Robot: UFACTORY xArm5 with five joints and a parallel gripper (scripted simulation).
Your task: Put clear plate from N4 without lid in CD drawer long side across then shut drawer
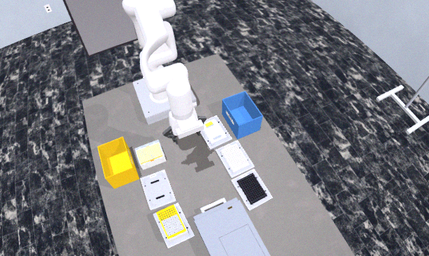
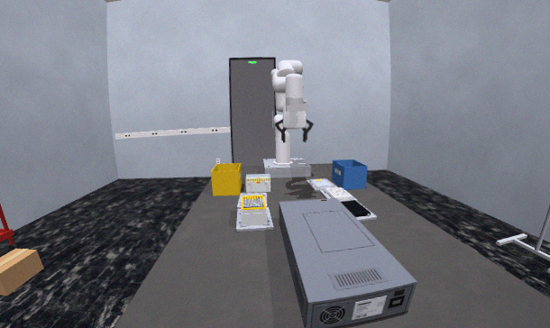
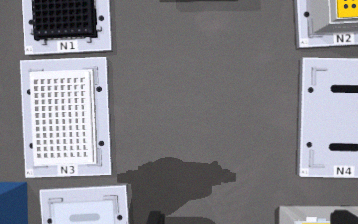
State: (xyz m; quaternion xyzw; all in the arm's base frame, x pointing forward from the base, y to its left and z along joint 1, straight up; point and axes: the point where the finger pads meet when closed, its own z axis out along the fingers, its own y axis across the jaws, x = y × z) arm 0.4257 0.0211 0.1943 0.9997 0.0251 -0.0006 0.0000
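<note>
Work nest N4 (image 1: 167, 191) (image 3: 320, 117) is empty, with its two dark slots bare. No clear plate shows on it. The grey cooler CD (image 1: 216, 228) (image 2: 326, 243) stands on the bench. Its white handle (image 1: 212, 205) sits close against the front, and the drawer looks shut. The inside is hidden, so its contents cannot be seen. The small lamp (image 1: 230, 207) on top looks dark. My gripper (image 2: 294, 139) (image 3: 250, 218) is open and empty, high above the bench near the arm's base.
Yellow bin (image 1: 121, 163) and blue bin (image 1: 242, 112) stand at opposite sides. N3 holds a white plate (image 1: 235, 158) (image 3: 60, 117), N1 a black one (image 1: 252, 188). N2 holds a yellow-topped rack (image 1: 172, 225). A lidded yellow box (image 1: 150, 154) and a nest (image 1: 212, 145) with a clear piece are nearer the arm.
</note>
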